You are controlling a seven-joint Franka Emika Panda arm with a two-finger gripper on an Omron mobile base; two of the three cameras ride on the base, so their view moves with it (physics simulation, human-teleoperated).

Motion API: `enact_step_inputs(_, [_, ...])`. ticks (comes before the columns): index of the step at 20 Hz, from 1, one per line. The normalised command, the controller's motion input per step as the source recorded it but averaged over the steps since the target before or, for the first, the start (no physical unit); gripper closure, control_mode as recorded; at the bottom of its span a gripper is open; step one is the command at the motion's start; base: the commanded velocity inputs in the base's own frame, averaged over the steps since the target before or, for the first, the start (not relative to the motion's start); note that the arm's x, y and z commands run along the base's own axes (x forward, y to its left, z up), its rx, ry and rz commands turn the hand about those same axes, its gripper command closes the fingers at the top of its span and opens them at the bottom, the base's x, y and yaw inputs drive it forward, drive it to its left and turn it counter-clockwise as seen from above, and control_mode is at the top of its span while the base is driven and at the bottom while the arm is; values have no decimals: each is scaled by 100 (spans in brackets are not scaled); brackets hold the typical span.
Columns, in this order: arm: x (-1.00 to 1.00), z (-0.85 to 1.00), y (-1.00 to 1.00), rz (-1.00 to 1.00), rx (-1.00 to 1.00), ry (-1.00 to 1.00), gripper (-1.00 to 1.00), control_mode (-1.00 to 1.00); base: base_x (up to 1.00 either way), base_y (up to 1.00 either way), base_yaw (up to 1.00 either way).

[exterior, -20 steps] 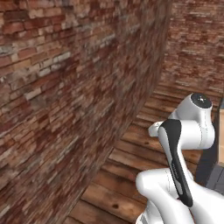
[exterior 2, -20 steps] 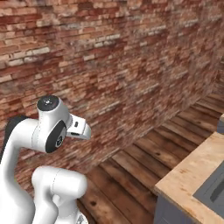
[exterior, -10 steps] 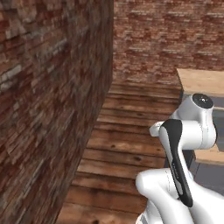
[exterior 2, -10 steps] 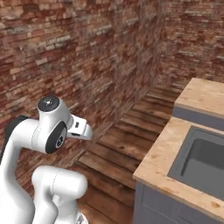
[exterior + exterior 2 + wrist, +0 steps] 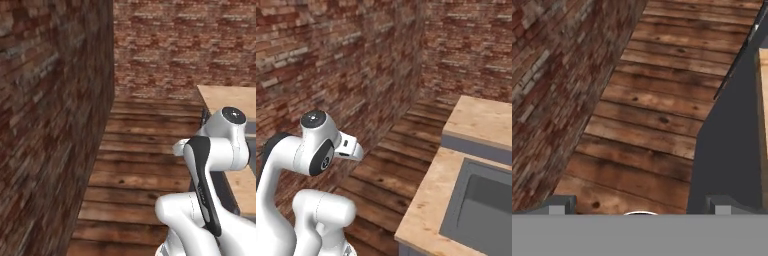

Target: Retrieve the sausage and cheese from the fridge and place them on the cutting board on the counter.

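Note:
My gripper (image 5: 640, 206) is open, its two dark fingertips (image 5: 559, 205) set wide apart with nothing between them. It looks down over a wooden plank floor (image 5: 652, 100) beside a dark grey cabinet front. The counter (image 5: 481, 117) is a light tan worktop at the right of both base views (image 5: 220, 97), and its edge shows at the right of the hand view (image 5: 763, 100). The sausage, the cheese, the fridge and the cutting board are out of view.
A grey sink (image 5: 481, 205) is sunk into the counter at the lower right. A brick wall (image 5: 50, 125) runs close along the left, with another across the back (image 5: 180, 45). A dark bar handle (image 5: 737, 55) crosses the cabinet front (image 5: 732, 140).
The whole picture has swung in both base views, so the camera has moved with the base. The counter and sink have come further into view. The arm keeps its pose and the gripper stays open.

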Motion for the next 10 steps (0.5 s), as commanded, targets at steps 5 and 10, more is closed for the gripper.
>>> enact_step_inputs(5, [0, 0, 0, 0, 0, 0, -100, 100, 82, 16, -13])
enact_step_inputs(10, [0, 0, 0, 0, 0, 0, -100, 100, 84, 23, -16])
